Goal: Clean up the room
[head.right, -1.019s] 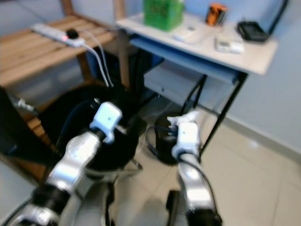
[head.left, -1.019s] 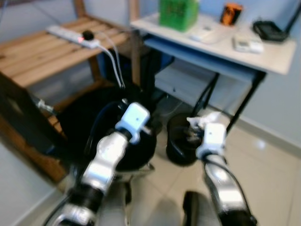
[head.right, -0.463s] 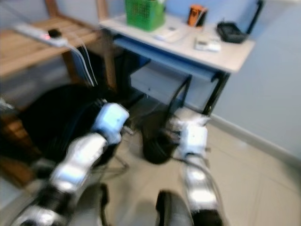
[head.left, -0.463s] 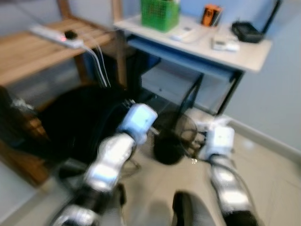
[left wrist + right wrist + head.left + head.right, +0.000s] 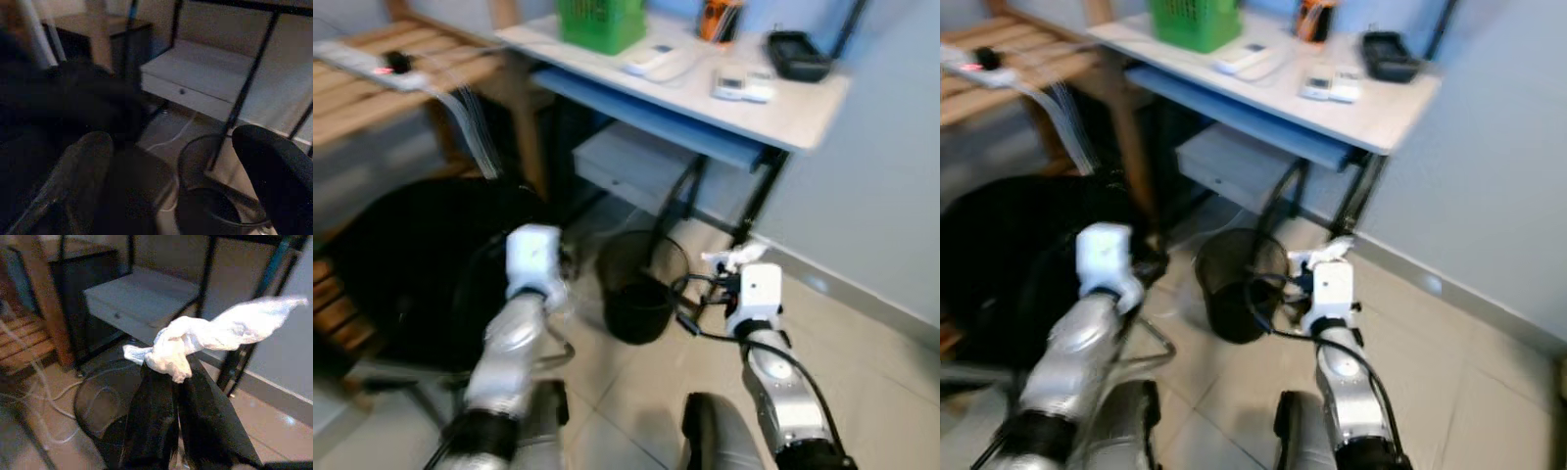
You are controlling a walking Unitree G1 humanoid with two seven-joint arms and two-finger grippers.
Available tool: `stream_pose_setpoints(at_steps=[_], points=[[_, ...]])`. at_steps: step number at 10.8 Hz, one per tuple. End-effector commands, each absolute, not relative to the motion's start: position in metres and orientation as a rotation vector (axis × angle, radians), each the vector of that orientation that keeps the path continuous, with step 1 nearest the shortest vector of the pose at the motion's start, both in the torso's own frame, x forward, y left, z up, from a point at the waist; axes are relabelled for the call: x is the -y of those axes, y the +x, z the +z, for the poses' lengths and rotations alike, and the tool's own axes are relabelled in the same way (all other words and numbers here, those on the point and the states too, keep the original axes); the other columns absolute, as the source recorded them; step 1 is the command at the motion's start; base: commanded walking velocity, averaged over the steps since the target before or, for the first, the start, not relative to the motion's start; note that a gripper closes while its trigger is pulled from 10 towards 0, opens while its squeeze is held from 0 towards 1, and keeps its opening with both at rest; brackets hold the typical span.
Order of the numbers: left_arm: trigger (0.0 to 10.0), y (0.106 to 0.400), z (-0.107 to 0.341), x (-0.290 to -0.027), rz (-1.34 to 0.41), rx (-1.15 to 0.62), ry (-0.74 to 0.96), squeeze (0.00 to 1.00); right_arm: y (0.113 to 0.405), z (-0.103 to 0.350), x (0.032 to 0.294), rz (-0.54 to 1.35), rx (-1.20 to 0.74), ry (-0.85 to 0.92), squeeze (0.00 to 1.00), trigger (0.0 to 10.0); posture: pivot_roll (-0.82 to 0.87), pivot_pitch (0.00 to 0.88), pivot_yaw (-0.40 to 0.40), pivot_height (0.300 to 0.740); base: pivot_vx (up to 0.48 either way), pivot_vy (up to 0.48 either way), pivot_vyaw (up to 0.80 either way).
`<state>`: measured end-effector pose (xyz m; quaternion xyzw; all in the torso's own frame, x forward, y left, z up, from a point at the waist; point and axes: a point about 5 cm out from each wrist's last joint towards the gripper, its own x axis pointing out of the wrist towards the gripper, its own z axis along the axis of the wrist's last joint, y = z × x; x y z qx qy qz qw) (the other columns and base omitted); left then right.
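Observation:
My right gripper (image 5: 177, 382) is shut on a crumpled white tissue (image 5: 195, 339), which sticks out past the fingertips. In the left eye view the tissue (image 5: 732, 258) hangs just right of a black mesh wastebasket (image 5: 636, 290) standing on the tiled floor under the desk. The wastebasket (image 5: 100, 404) lies below and a little ahead of the tissue. My left gripper (image 5: 178, 171) is open with nothing between its fingers, held left of the wastebasket (image 5: 215, 196), above the black chair seat.
A pale desk (image 5: 783, 113) carries a green basket (image 5: 599, 20), remotes and a black item. A white drawer box (image 5: 636, 162) sits beneath it. A black office chair (image 5: 401, 264) and a wooden bench (image 5: 372, 93) stand left. Cables trail beside the wastebasket. A grey wall closes the right.
The whole view has swung to the right, so the camera has moved. The wastebasket now lies between my two arms. The tissue stays in my right gripper.

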<state>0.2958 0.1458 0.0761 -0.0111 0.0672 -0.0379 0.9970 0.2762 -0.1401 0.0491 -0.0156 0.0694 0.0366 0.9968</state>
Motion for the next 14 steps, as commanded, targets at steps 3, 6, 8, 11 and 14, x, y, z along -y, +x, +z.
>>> stream_pose_setpoints(at_steps=[3, 6, 8, 11, 14], points=[[10.0, 0.296, 0.091, -0.132, -0.127, -0.073, 0.029, 0.00, 0.278, 0.050, 0.135, 0.127, -0.138, -0.033, 0.00, 10.0, 0.09, 0.000, -0.037, 0.578, 0.000, 0.000, 0.00], [10.0, 0.299, 0.103, -0.128, -0.192, -0.013, 0.100, 0.00, 0.282, 0.050, 0.136, 0.141, -0.142, -0.041, 0.00, 10.0, 0.09, 0.000, -0.043, 0.578, 0.160, 0.000, 0.00], [10.0, 0.301, 0.106, -0.126, -0.210, -0.004, 0.106, 0.00, 0.281, 0.047, 0.131, 0.164, -0.156, -0.036, 0.00, 10.0, 0.09, 0.000, -0.039, 0.578, 0.480, 0.000, 0.00], [10.0, 0.301, 0.108, -0.124, -0.228, -0.001, 0.106, 0.00, 0.276, 0.039, 0.127, 0.205, -0.201, -0.036, 0.00, 10.0, 0.09, 0.000, -0.035, 0.578, 0.480, 0.000, 0.00], [10.0, 0.298, 0.106, -0.117, -0.251, 0.001, 0.151, 0.00, 0.274, 0.030, 0.116, 0.334, -0.270, -0.049, 0.00, 10.0, 0.10, 0.000, -0.034, 0.578, 0.301, 0.000, 0.00]])
